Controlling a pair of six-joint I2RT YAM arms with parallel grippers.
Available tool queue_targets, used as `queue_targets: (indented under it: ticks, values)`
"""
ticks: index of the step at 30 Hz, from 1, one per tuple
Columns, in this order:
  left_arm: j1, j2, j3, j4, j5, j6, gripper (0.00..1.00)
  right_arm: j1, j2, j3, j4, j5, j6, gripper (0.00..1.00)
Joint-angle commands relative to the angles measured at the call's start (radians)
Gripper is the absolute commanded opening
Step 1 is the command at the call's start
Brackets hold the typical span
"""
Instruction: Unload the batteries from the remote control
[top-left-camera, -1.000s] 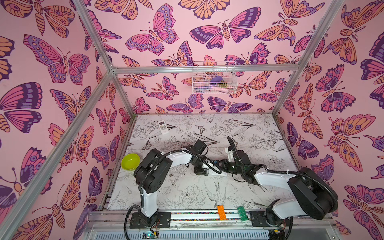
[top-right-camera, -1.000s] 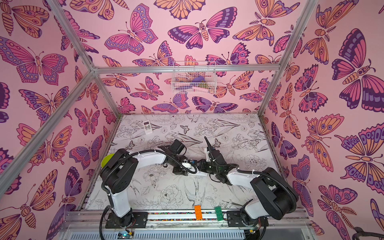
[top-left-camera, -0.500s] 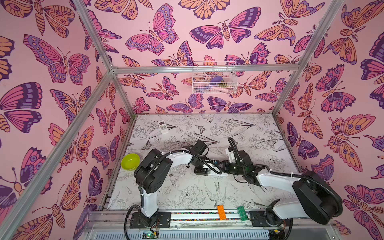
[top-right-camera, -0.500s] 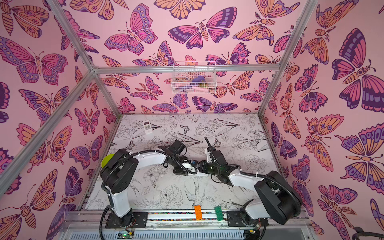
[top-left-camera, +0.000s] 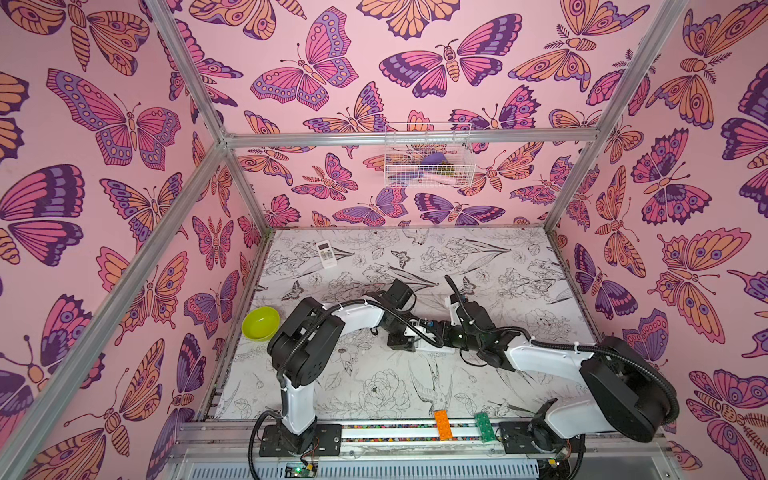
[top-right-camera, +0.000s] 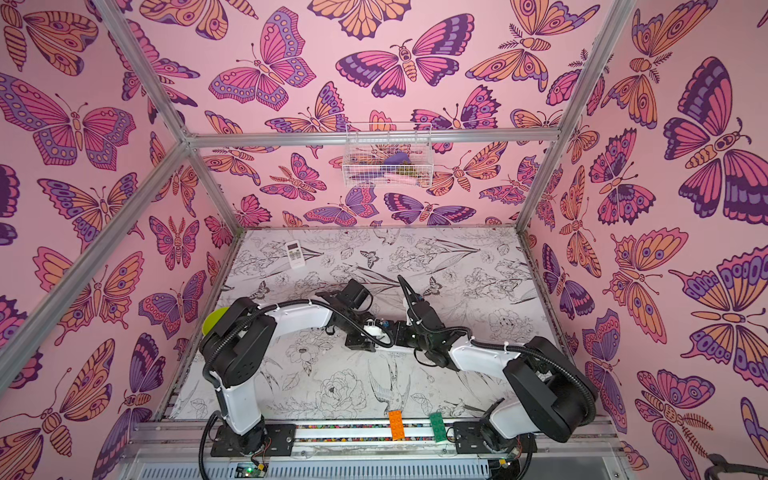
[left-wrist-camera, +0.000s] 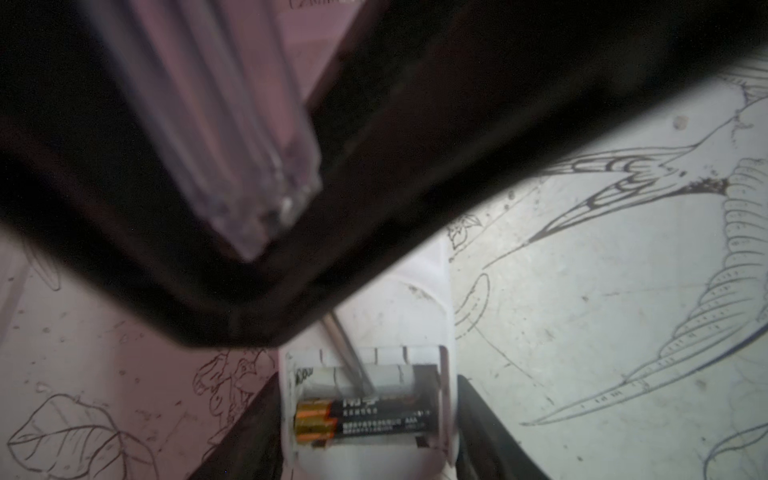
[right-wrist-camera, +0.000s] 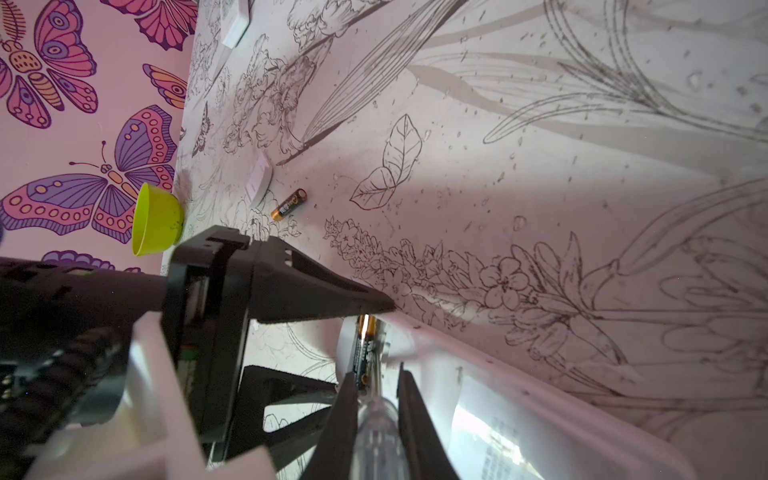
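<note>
Pink butterfly walls (top-left-camera: 124, 124), flower-print table (top-left-camera: 519, 282). Starting from the left: a lime bowl (top-left-camera: 260, 323), and near it one loose battery (right-wrist-camera: 289, 203) lying flat on the table. Next comes the left gripper (left-wrist-camera: 368, 399), jaws roughly halfway apart and clamped on the sides of the white remote (left-wrist-camera: 415, 307), open bay facing up. One cell (left-wrist-camera: 365, 419) sits in that bay, long axis running jaw to jaw (so crosswise to the remote). Over on the right, the right gripper (right-wrist-camera: 377, 390) is squeezed tight on the clear handle of a screwdriver (left-wrist-camera: 349, 357), tip down in the empty slot just beside that cell; can't tell if it's touching. Imo the right arm levers the cell up while the left pins the remote.
</note>
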Motion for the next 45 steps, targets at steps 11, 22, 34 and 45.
queue_targets:
  ticks: [11,22,34,45]
  values:
    - [-0.018,0.007,-0.031,0.007,0.026,0.009,0.46,-0.078,0.084,-0.13,0.215,-0.111,0.085,0.0]
    - [-0.02,-0.015,-0.034,0.006,-0.01,0.029,0.73,-0.174,0.226,-0.192,0.548,-0.292,0.192,0.0]
    - [-0.019,-0.15,0.051,-0.118,-0.057,-0.096,0.95,-0.174,0.267,-0.161,0.602,-0.329,0.208,0.0]
    - [0.014,-0.238,0.018,-0.178,-0.092,-0.314,0.89,-0.173,0.278,-0.115,0.584,-0.339,0.205,0.0]
